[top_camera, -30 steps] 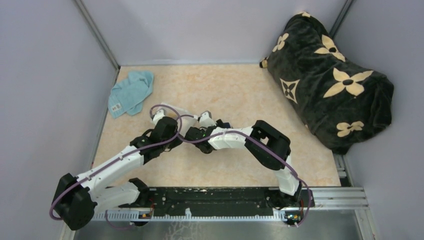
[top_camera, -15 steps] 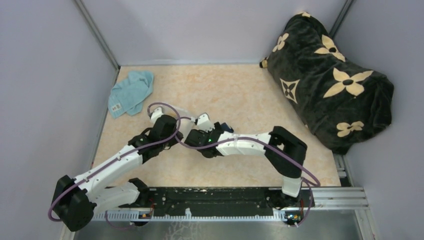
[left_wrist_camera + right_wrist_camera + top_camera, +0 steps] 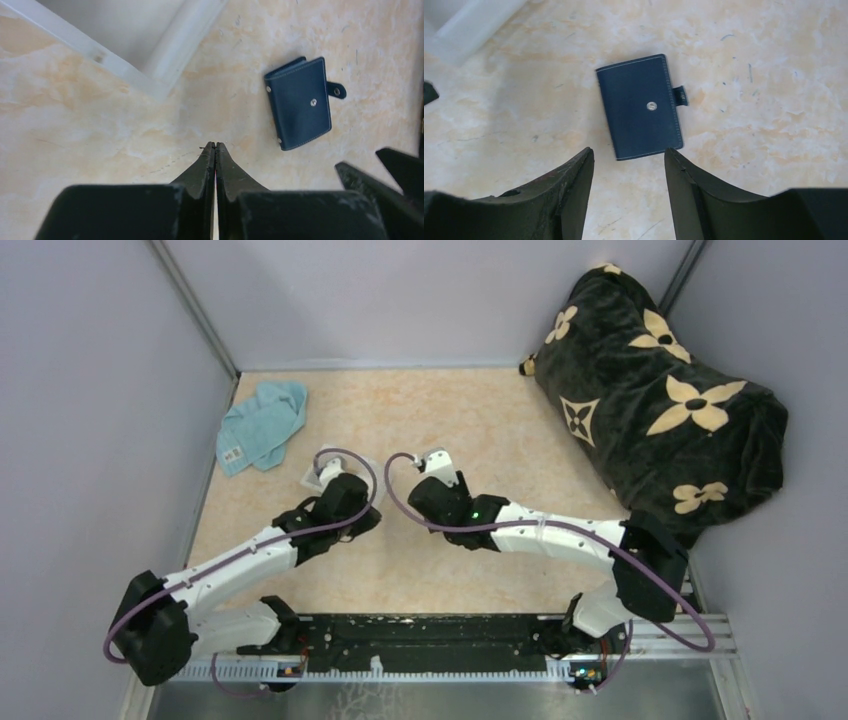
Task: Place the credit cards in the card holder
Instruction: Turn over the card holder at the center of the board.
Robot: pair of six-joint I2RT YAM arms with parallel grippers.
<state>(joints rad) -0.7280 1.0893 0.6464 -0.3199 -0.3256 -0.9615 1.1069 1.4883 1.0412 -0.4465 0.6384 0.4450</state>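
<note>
Plainly, the closed card holder (image 3: 640,106) lies flat on the counter (image 3: 749,150) just beyond the right fingers (image 3: 574,185), spread wide. The left fingers (image 3: 202,172) are pressed together, empty. A clear tray (image 3: 175,55) sits near; teal cloth (image 3: 262,425) far left.

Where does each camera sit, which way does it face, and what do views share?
Top external: high behind the bases, looking down on the table; left arm and right arm show.
Left wrist: rides its arm, looking down past shut jaws at the card holder.
Right wrist: likewise, looking down between open jaws at it.
Shared: both wrist views show the card holder.
</note>
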